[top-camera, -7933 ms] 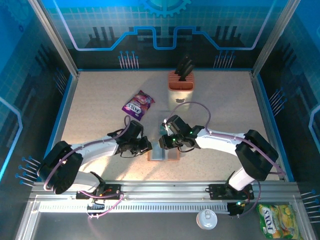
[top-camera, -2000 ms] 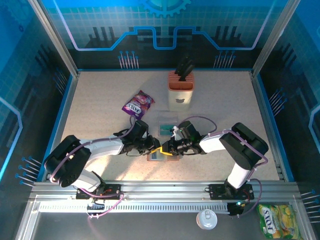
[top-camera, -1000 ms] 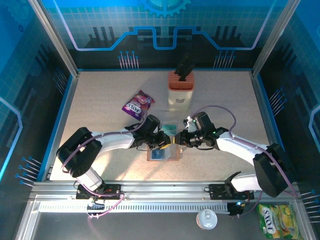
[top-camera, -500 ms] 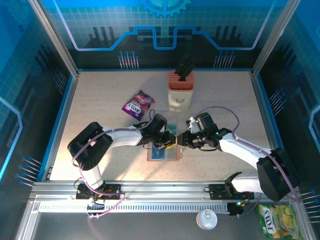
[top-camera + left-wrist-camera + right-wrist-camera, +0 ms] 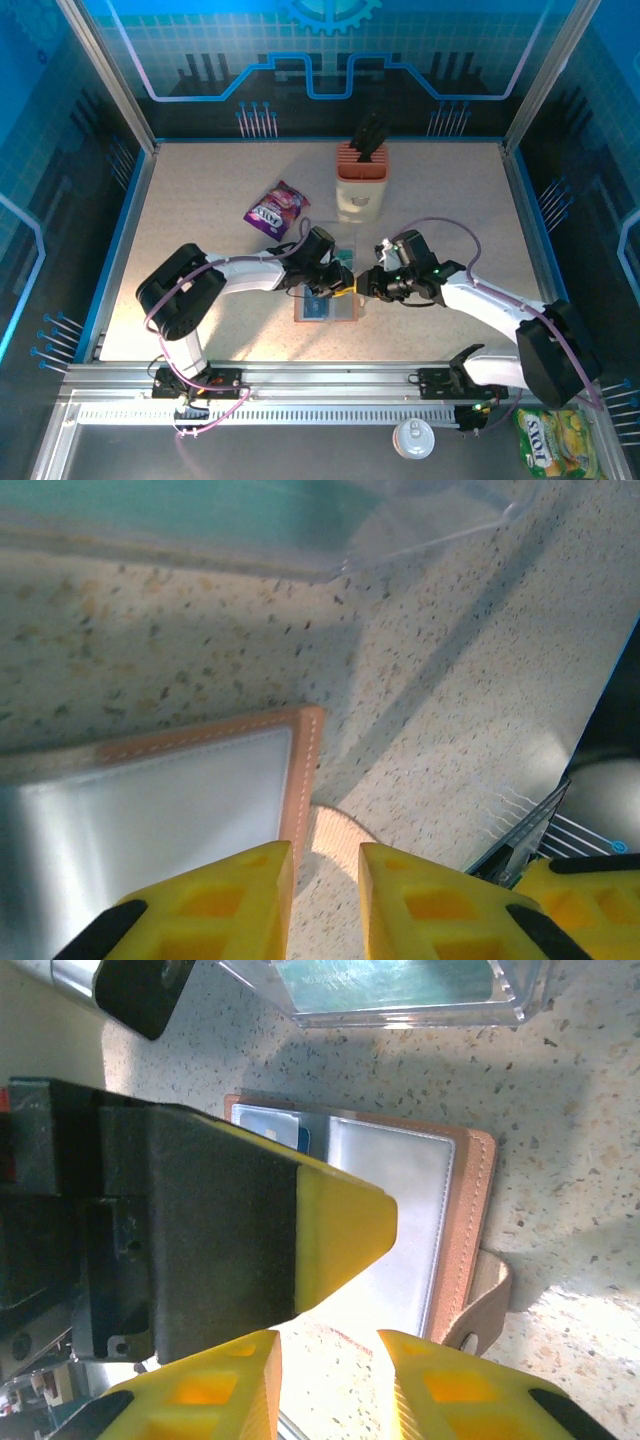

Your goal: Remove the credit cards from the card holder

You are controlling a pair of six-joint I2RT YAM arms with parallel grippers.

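One open brown-rimmed card holder (image 5: 400, 1220)

the card holder (image 5: 318, 310) lies open on the table (image 5: 163, 252), toward its near side, with the sleeve (image 5: 345, 257) just behind it. the knife block (image 5: 360, 185) stands farther back, and the snack packet (image 5: 277, 208) lies back and to the left. the left gripper (image 5: 338, 290) and the right gripper (image 5: 362, 285) meet over the holder's right half, one from each side.

A robotics lab cell: speckled beige worktop (image 5: 200, 180) walled by blue circuit-patterned panels (image 5: 330, 60) at the frame's top and sides. A silver aluminium rail (image 5: 330, 385) crosses the bottom.
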